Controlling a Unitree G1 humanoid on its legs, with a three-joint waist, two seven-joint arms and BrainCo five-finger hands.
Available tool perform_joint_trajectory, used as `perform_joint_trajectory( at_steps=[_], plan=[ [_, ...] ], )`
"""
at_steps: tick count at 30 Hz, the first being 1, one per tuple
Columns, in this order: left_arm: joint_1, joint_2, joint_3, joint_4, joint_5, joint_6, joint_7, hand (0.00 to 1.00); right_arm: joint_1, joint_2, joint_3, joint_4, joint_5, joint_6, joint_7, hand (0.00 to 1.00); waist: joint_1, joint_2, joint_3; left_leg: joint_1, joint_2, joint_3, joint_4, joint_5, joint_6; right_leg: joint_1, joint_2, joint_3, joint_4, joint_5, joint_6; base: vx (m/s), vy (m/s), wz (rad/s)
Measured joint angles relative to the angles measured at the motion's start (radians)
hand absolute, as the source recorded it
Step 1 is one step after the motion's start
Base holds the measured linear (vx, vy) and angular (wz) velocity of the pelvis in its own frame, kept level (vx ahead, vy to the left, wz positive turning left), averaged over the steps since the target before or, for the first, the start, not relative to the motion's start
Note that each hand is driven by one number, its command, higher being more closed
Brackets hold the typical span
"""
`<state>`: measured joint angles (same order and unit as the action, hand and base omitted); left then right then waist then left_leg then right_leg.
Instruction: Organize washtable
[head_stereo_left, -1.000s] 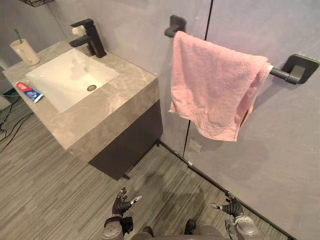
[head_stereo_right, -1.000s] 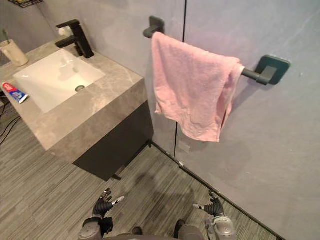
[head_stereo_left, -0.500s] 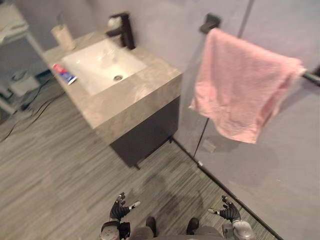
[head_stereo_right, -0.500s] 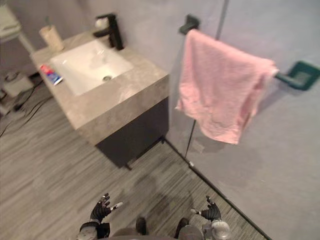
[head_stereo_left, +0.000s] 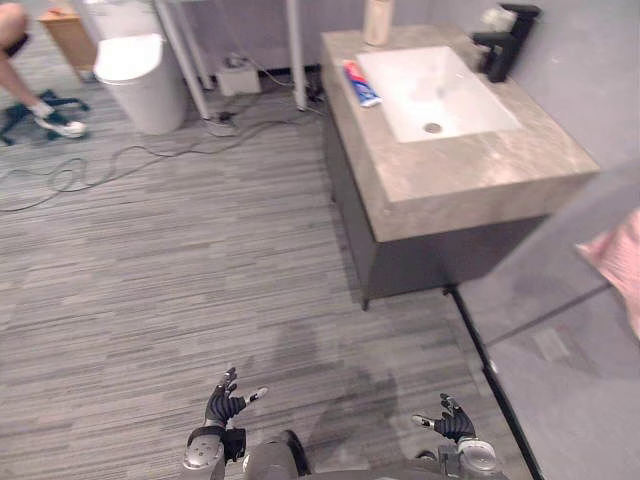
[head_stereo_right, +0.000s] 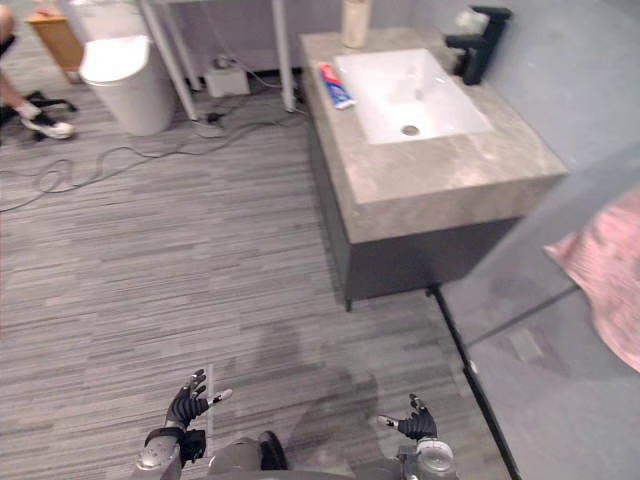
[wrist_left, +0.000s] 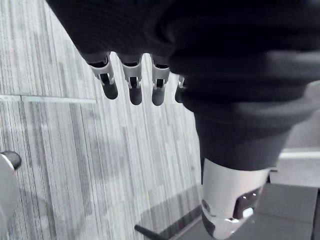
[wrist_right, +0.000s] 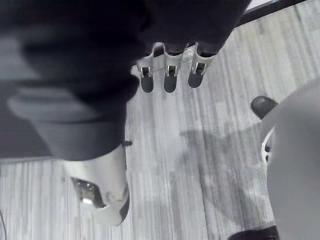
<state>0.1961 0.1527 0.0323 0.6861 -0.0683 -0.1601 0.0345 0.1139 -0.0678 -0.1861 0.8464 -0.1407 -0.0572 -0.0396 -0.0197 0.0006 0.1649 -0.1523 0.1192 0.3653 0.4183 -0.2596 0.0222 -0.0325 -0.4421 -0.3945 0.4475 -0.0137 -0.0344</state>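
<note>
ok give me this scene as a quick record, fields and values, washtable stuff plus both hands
washtable: grey stone counter with a white sink, upper right in the head views
faucet: black, at the sink's right end
toothpaste tube: lying flat on the counter, left of the sink
cup: upright on the counter, beyond the tube
towel: pink, at the right edge
left hand: open, empty, low over the floor
right hand: open, empty, low over the floor
</note>
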Motion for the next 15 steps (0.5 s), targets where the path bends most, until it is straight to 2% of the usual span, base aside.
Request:
perform_joint_trajectory(
  at_steps=[1, 2, 3, 4, 5, 7, 8, 10, 11, 12, 14, 15],
  plan=[
    [0.008, 0.004, -0.001, 0.0, 0.0, 0.0, 0.0, 0.0, 0.008, 0.013, 0.002, 0.0, 0.015, 0.0, 0.003, 0.0, -0.005, -0.028, 0.008, 0.016, -0.037, -0.041, -0.019, 0.0, 0.02, -0.036, 0.065, 0.148, 0.101, -0.108, 0.029, 0.13, 0.1, 0.97],
    [0.013, 0.018, 0.002, 0.0, 0.0, 0.0, 0.002, 0.0, 0.007, 0.02, 0.006, -0.001, 0.018, 0.0, 0.003, 0.0, -0.005, -0.05, 0.013, 0.024, -0.057, -0.054, -0.026, -0.003, 0.026, -0.047, 0.095, 0.181, 0.123, -0.148, 0.013, 0.15, 0.052, 0.89],
    [0.023, 0.023, 0.003, 0.002, 0.0, 0.006, 0.005, 0.0, 0.011, 0.023, 0.01, 0.0, 0.027, 0.0, 0.003, 0.0, -0.004, -0.076, 0.021, 0.041, -0.081, -0.066, -0.039, -0.002, 0.034, -0.071, 0.115, 0.187, 0.179, -0.23, -0.008, 0.13, 0.027, 0.5],
    [0.027, 0.019, 0.003, 0.002, 0.0, 0.011, 0.007, 0.0, 0.014, 0.022, 0.01, -0.001, 0.031, 0.0, 0.003, 0.0, -0.004, -0.078, 0.027, 0.048, -0.084, -0.073, -0.042, -0.003, 0.037, -0.088, 0.13, 0.189, 0.2, -0.255, 0.012, 0.13, 0.009, 0.39],
    [0.022, 0.015, 0.0, 0.002, 0.0, 0.023, 0.01, 0.0, 0.008, 0.021, 0.015, -0.006, 0.035, -0.001, 0.002, 0.0, -0.008, -0.073, 0.04, 0.062, -0.083, -0.09, -0.055, -0.003, 0.037, -0.127, 0.17, 0.177, 0.212, -0.289, 0.045, 0.13, 0.013, 0.27],
    [0.001, 0.004, -0.001, 0.002, 0.0, 0.023, 0.01, 0.0, 0.009, 0.017, 0.029, -0.02, 0.051, -0.006, 0.0, 0.0, -0.027, -0.062, 0.056, 0.085, -0.076, -0.122, -0.079, -0.003, 0.036, -0.187, 0.243, 0.154, 0.183, -0.299, 0.063, 0.17, 0.001, 0.47],
    [-0.029, -0.004, -0.005, 0.005, 0.002, 0.023, 0.009, 0.0, 0.017, 0.006, 0.03, -0.029, 0.056, -0.007, -0.002, 0.0, -0.036, -0.05, 0.068, 0.106, -0.064, -0.151, -0.095, -0.008, 0.027, -0.239, 0.304, 0.156, 0.119, -0.292, 0.071, 0.21, -0.028, 0.59],
    [-0.05, -0.014, -0.005, 0.016, 0.004, 0.022, 0.01, 0.0, 0.034, 0.001, 0.027, -0.029, 0.059, -0.007, -0.002, 0.0, -0.053, -0.045, 0.072, 0.132, -0.059, -0.188, -0.119, -0.016, 0.012, -0.273, 0.338, 0.176, 0.028, -0.26, 0.093, 0.24, -0.06, 0.77],
    [-0.059, -0.015, -0.006, 0.022, 0.008, 0.021, 0.01, 0.0, 0.061, 0.006, 0.017, -0.041, 0.069, -0.012, -0.002, 0.0, -0.062, -0.049, 0.071, 0.158, -0.064, -0.207, -0.138, -0.026, -0.008, -0.276, 0.338, 0.2, -0.034, -0.224, 0.085, 0.36, -0.144, 0.95],
    [-0.06, -0.014, -0.002, 0.025, 0.024, 0.021, 0.01, 0.0, 0.086, 0.008, 0.006, -0.046, 0.074, -0.014, -0.001, 0.0, -0.068, -0.052, 0.068, 0.186, -0.066, -0.227, -0.135, -0.051, -0.034, -0.285, 0.334, 0.225, -0.013, -0.193, 0.059, 0.51, -0.227, 0.81],
    [-0.04, -0.011, 0.011, 0.024, 0.03, 0.019, 0.012, 0.0, 0.107, 0.009, -0.003, -0.047, 0.078, -0.012, -0.001, 0.0, -0.071, -0.059, 0.052, 0.217, -0.049, -0.237, -0.125, -0.079, -0.07, -0.28, 0.341, 0.234, 0.041, -0.165, 0.03, 0.53, -0.243, 0.44],
    [-0.019, -0.016, 0.018, 0.024, 0.033, 0.02, 0.014, 0.0, 0.112, 0.009, -0.005, -0.059, 0.082, -0.013, -0.002, 0.0, -0.073, -0.027, 0.051, 0.207, -0.011, -0.223, -0.032, -0.1, -0.112, -0.263, 0.37, 0.218, 0.059, -0.179, 0.003, 0.58, -0.245, 0.19]
  ],
)
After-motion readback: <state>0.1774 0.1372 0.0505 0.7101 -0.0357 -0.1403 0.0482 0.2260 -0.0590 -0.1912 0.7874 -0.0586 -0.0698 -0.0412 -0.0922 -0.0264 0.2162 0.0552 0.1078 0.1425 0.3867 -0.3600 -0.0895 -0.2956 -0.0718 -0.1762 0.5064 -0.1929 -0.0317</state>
